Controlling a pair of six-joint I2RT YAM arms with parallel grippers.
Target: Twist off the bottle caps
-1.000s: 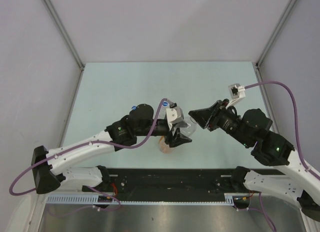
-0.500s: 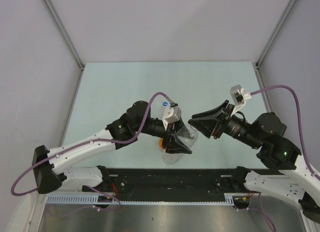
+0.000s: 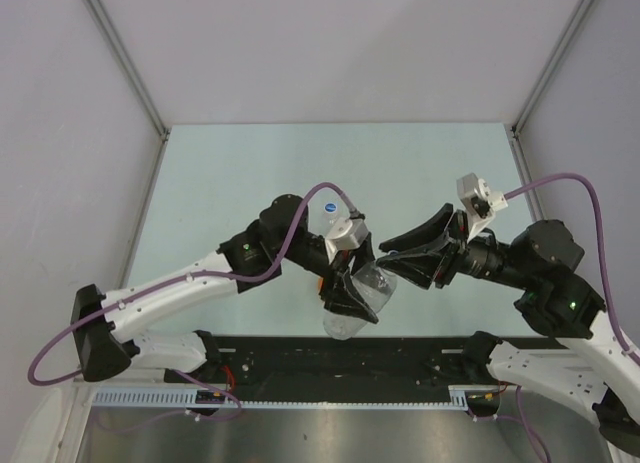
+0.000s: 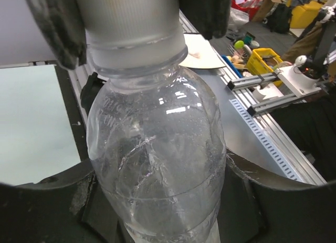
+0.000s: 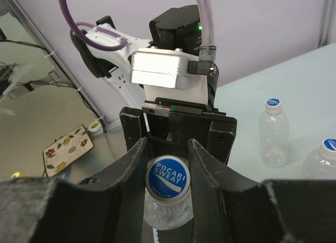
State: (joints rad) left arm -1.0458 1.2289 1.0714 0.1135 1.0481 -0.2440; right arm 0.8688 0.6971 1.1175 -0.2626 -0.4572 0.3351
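Clear Pocari Sweat bottle point(image 4: 157, 148), clamped by left gripper point(image 4: 163, 206) above table point(image 3: 230, 173) at 6 o'clock, blue cap point(image 5: 168, 179) on, facing 3 o'clock between jaws of right gripper point(image 3: 381, 261), clench indeterminable; further bottle point(image 5: 273, 133) and neighbour point(image 5: 324, 159) stand capped, none seemingly unscrewed.

The blue cap point(image 5: 168, 181) facing the right wrist camera reads "POCARI SWEAT" in white.

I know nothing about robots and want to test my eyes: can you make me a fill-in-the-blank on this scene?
1. The left gripper is shut on a clear bottle whose cap is ____ on top.
2. The cap's white lettering reads Pocari ____.
3. The right gripper has one of its jaws on each side of that ____.
4. Beyond, ____ other bottles stand upright on the table.
Missing words: blue; Sweat; cap; two.
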